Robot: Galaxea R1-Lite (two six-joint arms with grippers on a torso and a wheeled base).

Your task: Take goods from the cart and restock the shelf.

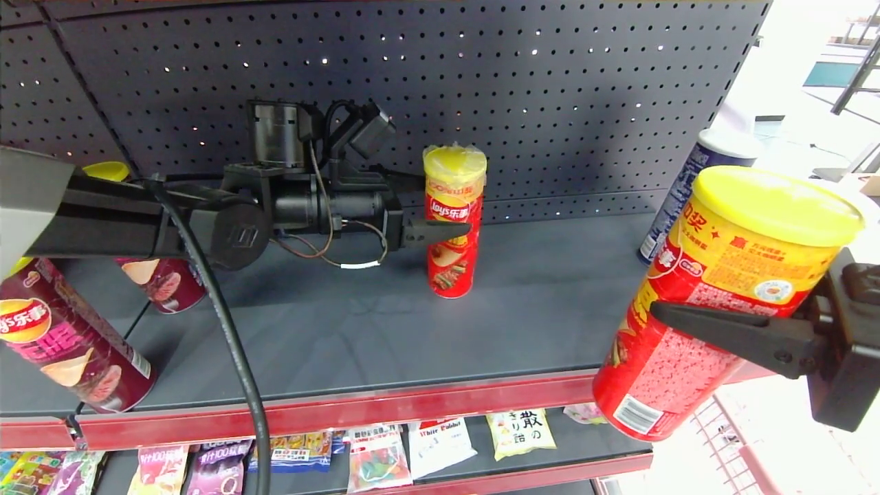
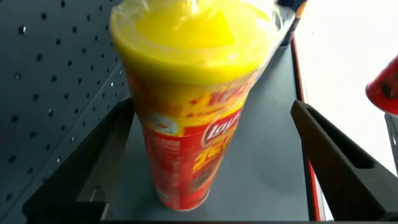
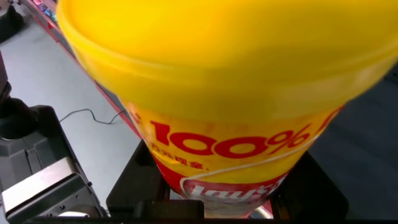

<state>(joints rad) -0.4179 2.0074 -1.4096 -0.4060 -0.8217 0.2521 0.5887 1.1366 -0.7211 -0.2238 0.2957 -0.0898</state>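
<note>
A slim red chip can [image 1: 452, 227] with a yellow lid stands upright on the grey shelf [image 1: 344, 323], near the pegboard. My left gripper [image 1: 454, 223] is open around its middle. In the left wrist view the can [image 2: 186, 124] sits between the fingers [image 2: 329, 155] with a gap on one side. A wider red and yellow chip can [image 1: 722, 295] hangs tilted at the right, in front of the shelf's red edge, with my right gripper [image 1: 687, 299] shut on it. In the right wrist view this can [image 3: 224, 93] looms above the right gripper [image 3: 224, 196].
Dark red chip cans [image 1: 69, 344] [image 1: 161, 282] stand at the shelf's left. A blue can [image 1: 687, 192] stands at the far right. Snack bags [image 1: 440, 443] lie on the lower shelf. A pink cart's wires [image 1: 729, 440] show at the bottom right. The shelf's middle and front are bare.
</note>
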